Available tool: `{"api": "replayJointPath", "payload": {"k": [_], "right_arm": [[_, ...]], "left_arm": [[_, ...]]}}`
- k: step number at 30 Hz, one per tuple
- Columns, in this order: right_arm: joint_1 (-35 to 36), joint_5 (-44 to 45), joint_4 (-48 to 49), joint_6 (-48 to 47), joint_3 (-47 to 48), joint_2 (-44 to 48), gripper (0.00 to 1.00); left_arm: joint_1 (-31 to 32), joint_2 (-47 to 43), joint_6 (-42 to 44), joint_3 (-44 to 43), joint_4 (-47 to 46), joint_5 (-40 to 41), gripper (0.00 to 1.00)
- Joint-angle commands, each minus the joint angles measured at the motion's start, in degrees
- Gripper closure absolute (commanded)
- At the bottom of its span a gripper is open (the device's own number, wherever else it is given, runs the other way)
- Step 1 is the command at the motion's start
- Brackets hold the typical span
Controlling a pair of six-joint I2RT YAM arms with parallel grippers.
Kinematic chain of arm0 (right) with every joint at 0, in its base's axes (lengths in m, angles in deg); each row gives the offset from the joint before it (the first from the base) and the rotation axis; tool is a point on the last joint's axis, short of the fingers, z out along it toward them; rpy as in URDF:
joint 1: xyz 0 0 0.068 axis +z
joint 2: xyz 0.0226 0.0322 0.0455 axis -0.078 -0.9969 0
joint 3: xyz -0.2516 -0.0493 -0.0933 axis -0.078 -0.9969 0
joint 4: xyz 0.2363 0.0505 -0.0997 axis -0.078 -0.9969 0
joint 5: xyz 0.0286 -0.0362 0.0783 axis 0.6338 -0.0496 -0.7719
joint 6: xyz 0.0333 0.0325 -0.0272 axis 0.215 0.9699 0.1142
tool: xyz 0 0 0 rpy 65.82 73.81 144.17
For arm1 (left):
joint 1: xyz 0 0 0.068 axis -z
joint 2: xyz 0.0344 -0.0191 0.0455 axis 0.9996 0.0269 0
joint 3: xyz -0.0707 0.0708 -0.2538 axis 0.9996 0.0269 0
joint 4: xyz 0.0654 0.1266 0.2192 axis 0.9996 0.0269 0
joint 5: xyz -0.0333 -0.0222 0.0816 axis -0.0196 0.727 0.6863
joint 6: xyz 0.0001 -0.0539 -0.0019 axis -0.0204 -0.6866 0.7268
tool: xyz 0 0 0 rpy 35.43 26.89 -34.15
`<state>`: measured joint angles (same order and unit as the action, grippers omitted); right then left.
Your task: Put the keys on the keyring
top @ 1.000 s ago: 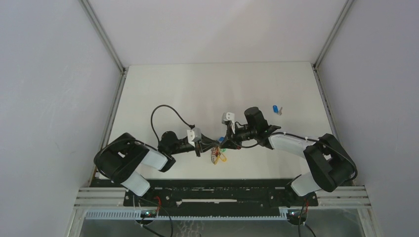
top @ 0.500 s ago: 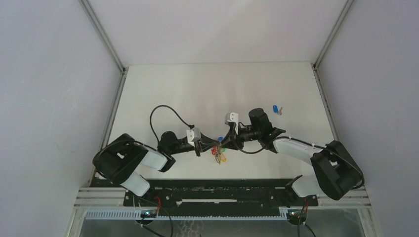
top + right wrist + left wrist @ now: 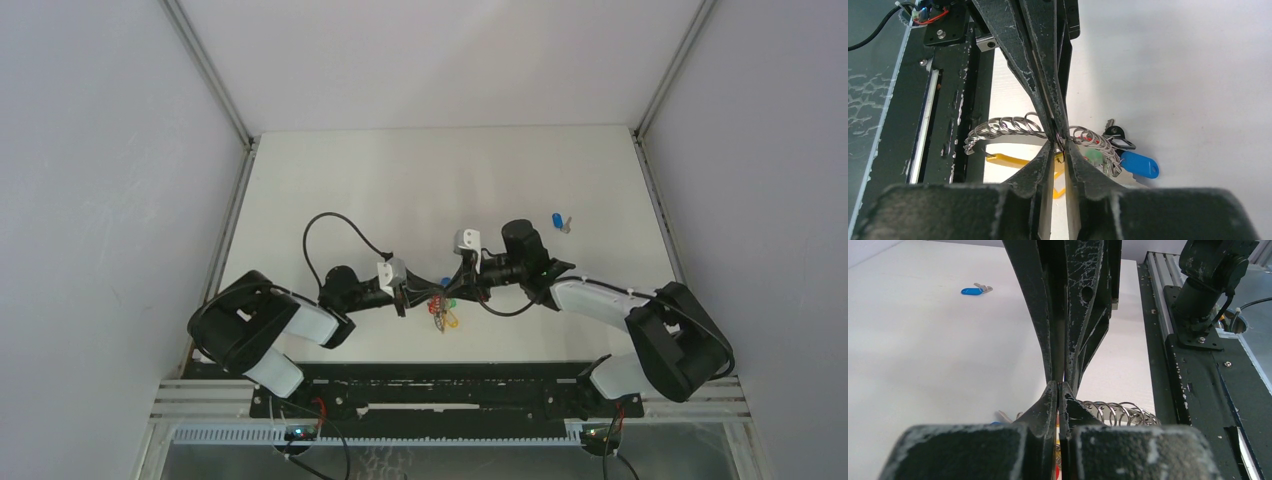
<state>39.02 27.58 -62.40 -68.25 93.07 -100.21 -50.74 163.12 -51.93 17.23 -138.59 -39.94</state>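
The keyring (image 3: pixel 443 310) is a silver coiled wire ring (image 3: pixel 1008 127) with a bunch of keys: blue cap (image 3: pixel 1139 164), yellow (image 3: pixel 1008 160), green and red. It hangs between my two grippers at the table's middle front. My left gripper (image 3: pixel 422 294) and right gripper (image 3: pixel 460 289) meet tip to tip, both shut on the ring's wire; the coil (image 3: pixel 1118 412) spreads to either side. In the wrist views the left gripper (image 3: pixel 1059 386) and right gripper (image 3: pixel 1058 146) each face the other's fingers. A loose blue-capped key (image 3: pixel 560 221) lies far right, also in the left wrist view (image 3: pixel 971 290). No loose yellow-orange key shows.
The black mounting rail (image 3: pixel 1198 390) and arm bases run along the near table edge, close behind the grippers. A black cable (image 3: pixel 330 230) loops above the left arm. Grey walls close the table on the left, the right and the back.
The right arm's elbow has swung outward to the right and its wrist has shifted slightly. The key bunch hangs in about the same place. Both grippers stay shut.
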Motion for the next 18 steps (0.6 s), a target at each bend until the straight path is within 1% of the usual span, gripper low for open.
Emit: {"api": "replayJointPath", "payload": {"k": [1,3,6,9,13,15,18], "right_arm": [[0.5,-1.9,3.3,-1.3,0.1,-0.9,0.92],[0.5,-1.6,2.8,-1.6,0.2,-0.9,1.00],[0.7,0.1,-0.6,-2.3,1.4,-0.2,1.00],[1.6,5.9,-8.2,-2.9,4.3,0.8,1.00],[4.0,15.1,-23.5,-3.4,11.5,-0.3,1.00],[5.4,20.4,-30.5,-3.8,14.9,-0.8,1.00],[6.6,25.1,-39.4,-3.0,20.0,-1.5,1.00]], "left_arm": [[0.3,-1.9,-0.7,0.4,-4.6,-0.5,1.00],[0.3,-1.9,-0.9,0.3,-4.6,-0.5,1.00],[0.3,-1.7,-1.1,0.4,-4.6,0.0,0.99],[0.2,-2.5,-1.1,1.2,-4.6,1.2,0.90],[-0.1,-5.1,0.1,3.7,-4.5,4.4,0.73],[-0.8,-6.4,0.2,5.1,-4.5,5.4,0.68],[-1.4,-7.2,0.2,6.7,-4.5,5.9,0.65]]}}
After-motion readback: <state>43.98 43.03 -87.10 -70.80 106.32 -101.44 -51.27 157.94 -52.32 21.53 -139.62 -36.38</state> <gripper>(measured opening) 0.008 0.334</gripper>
